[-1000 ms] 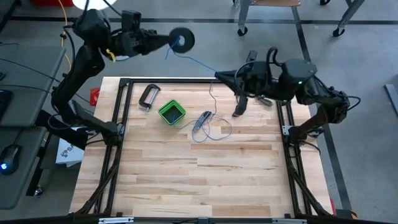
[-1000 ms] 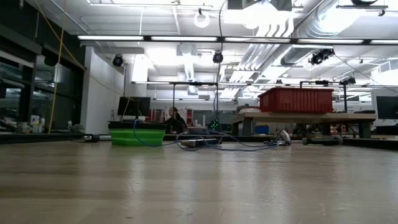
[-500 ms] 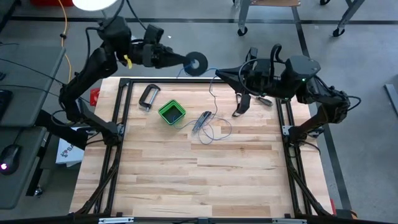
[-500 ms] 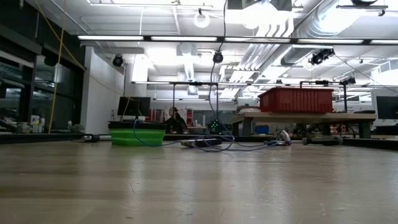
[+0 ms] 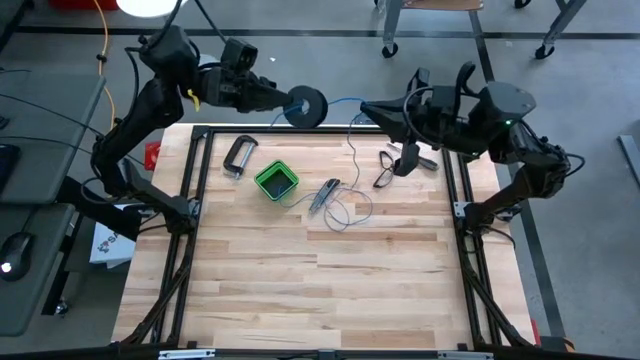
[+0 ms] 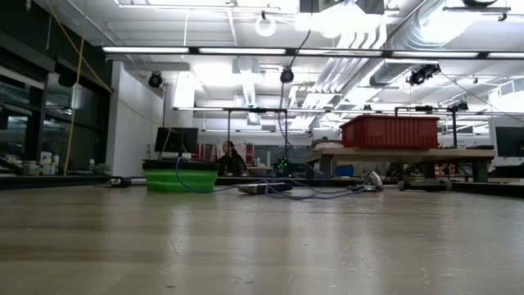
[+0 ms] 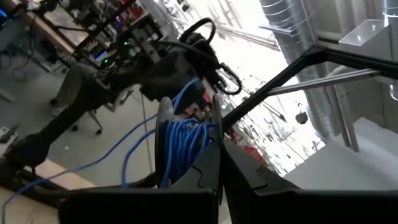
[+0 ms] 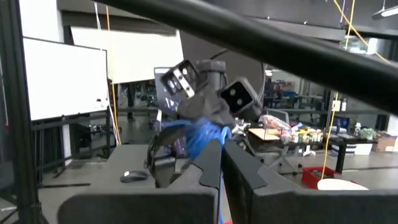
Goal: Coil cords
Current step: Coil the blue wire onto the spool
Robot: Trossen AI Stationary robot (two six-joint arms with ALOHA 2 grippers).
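Note:
My left gripper (image 5: 292, 102) is shut on the small dark spool (image 5: 306, 103), which is held in the air just past the table's far edge. Blue wire is wound on the spool (image 7: 185, 142). My right gripper (image 5: 366, 108) is shut on the thin blue wire (image 5: 340, 101) a short way to the right of the spool. From there the wire drops to loose loops (image 5: 346, 207) lying on the table; these also show in the low view (image 6: 304, 193). My left gripper pinches the spool by one flange (image 7: 214, 127) between its two fingers. It comes about level from the table's left. The spool stands on edge, lifted clear of the table. My right gripper pinches the blue wire (image 8: 203, 140) at its fingertips, coming about level from the table's right. One short run of wire goes across to the spool. The rest hangs slack down to the table.
A green box (image 5: 276, 180) stands on the table's far left part, with a metal clamp (image 5: 238, 155) beside it. A hand tool (image 5: 325, 193) lies among the wire loops. Small metal pieces (image 5: 386, 170) lie under my right arm. The near half is bare wood (image 5: 320, 290).
My left gripper has carried the spool toward the table's right and nearer the far edge. My right gripper has gone a little toward the right and far edges, still shut on the wire. The loops on the table have shifted slightly.

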